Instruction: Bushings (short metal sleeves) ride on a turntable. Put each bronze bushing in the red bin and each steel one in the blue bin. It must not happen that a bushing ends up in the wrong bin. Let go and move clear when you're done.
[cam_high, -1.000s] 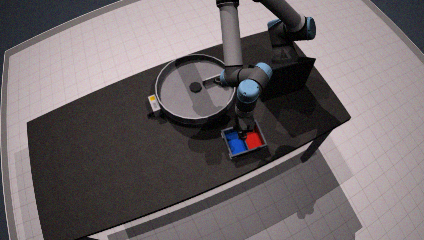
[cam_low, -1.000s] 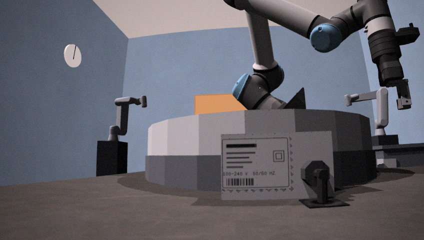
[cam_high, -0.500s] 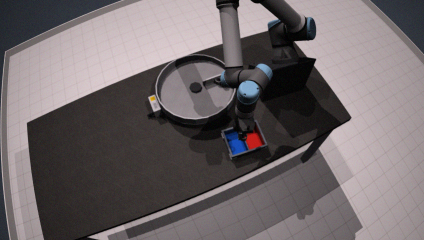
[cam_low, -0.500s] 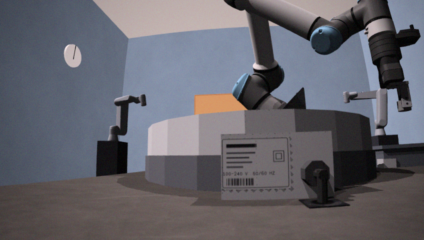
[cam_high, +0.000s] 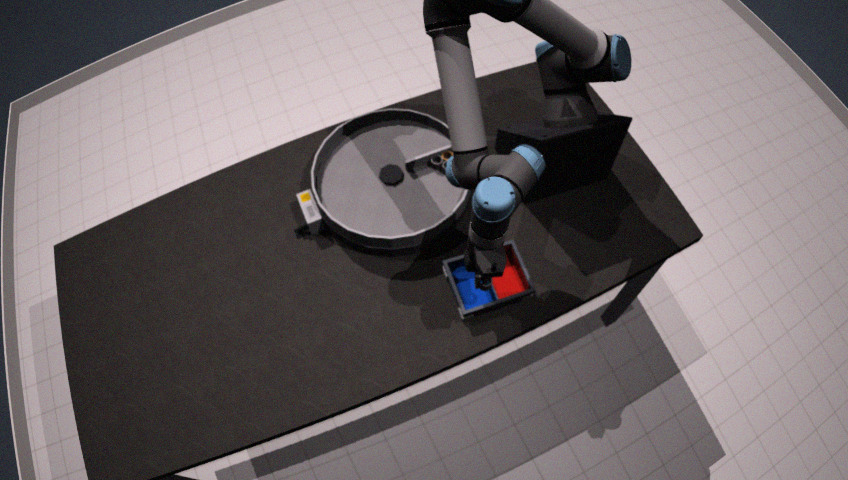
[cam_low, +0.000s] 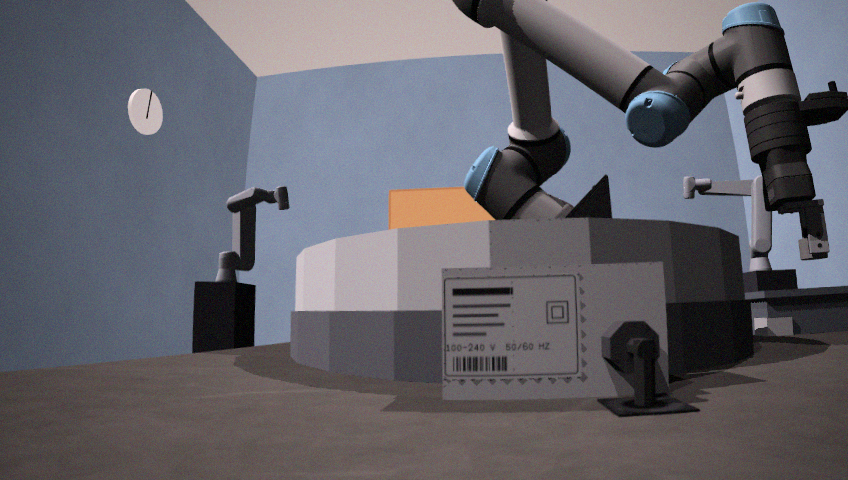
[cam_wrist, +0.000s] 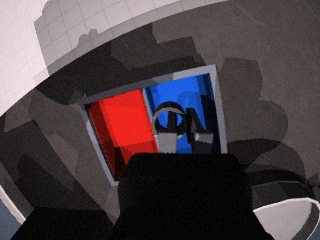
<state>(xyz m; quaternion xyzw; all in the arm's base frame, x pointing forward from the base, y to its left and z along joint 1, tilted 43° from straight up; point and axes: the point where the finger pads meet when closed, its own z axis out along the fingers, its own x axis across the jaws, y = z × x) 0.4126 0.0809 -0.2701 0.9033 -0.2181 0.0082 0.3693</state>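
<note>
My gripper (cam_high: 487, 277) (cam_low: 813, 247) (cam_wrist: 181, 118) is shut on a grey, steel-looking bushing (cam_wrist: 156, 119), with one finger inside the ring and one outside. It hangs above the blue bin (cam_high: 474, 296) (cam_wrist: 165, 89), near the divider. The red bin (cam_high: 510, 284) (cam_wrist: 127, 117) adjoins it in the same grey-rimmed tray. No bushing shows in the visible parts of either bin. On the turntable (cam_high: 351, 199) (cam_wrist: 287, 220), a grey bushing (cam_high: 436, 160) and a bronze one (cam_high: 446, 155) sit by the straight guide. The arm hides part of that group.
The turntable has a raised round wall and a dark centre hub (cam_high: 391, 174). A labelled box (cam_high: 308, 206) (cam_low: 505, 380) and a small black stand (cam_low: 644, 371) are beside it. The arm's dark pedestal (cam_high: 568, 157) stands behind the bins. The table's front edge lies just beyond the tray.
</note>
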